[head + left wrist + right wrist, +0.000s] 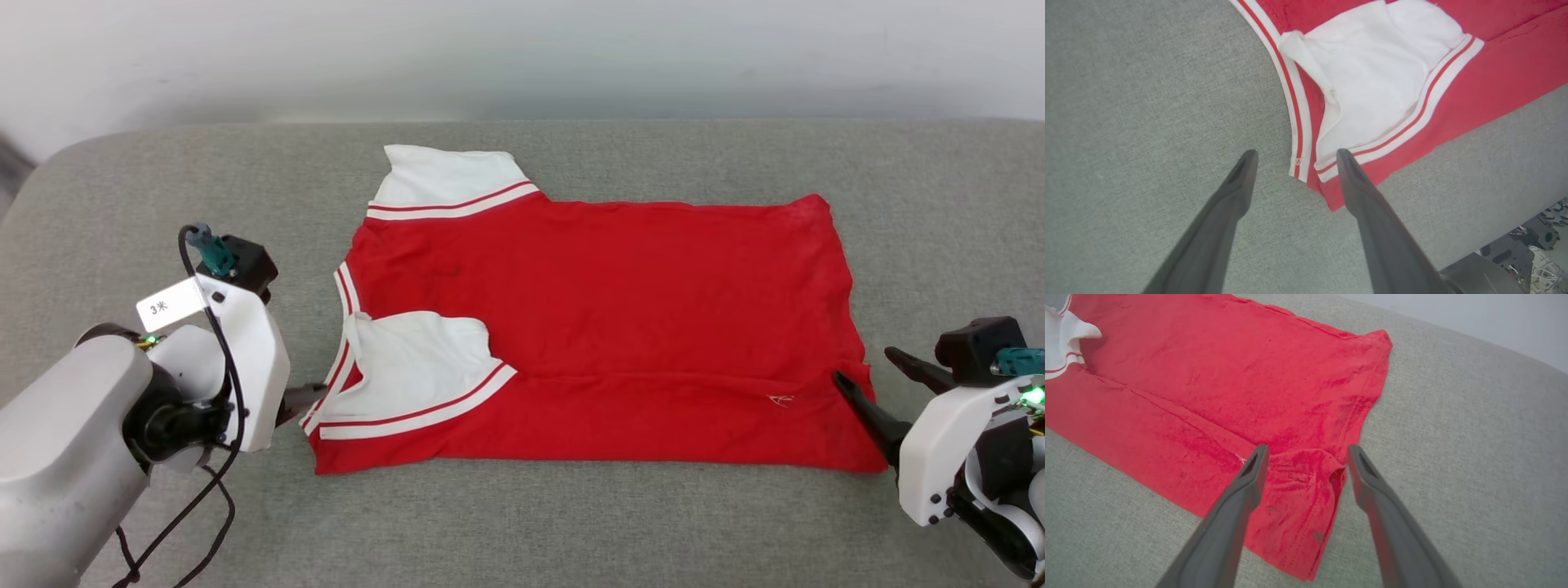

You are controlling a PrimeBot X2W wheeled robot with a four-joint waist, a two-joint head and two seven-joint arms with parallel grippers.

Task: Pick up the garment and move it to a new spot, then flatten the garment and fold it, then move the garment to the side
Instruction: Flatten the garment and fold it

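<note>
A red garment (604, 327) with white sleeves is lying spread out on a grey upholstered surface (571, 523), stretching between the two end effectors. The left end effector (1294, 154) is sitting at the collar end, its two dark fingers spread apart and holding nothing. One fingertip is hovering over bare grey fabric just beside the striped collar trim (1295, 122), and the other is over the red corner of the cloth. The right end effector (1307, 449) is sitting at the hem end, also spread and holding nothing. Its fingertips are straddling the folded corner of the hem (1306, 482), where the cloth is lying a little rumpled.

The move to a new spot and the flattening are looking done. Folding seems to be under way. The long side of the garment nearest both end effectors is lying turned over onto the body, with the near sleeve (416, 359) folded inward on top. The far sleeve (449, 175), beyond the left end effector, is not yet folded in. The remaining folds and the move to the side are likely left to do.
</note>
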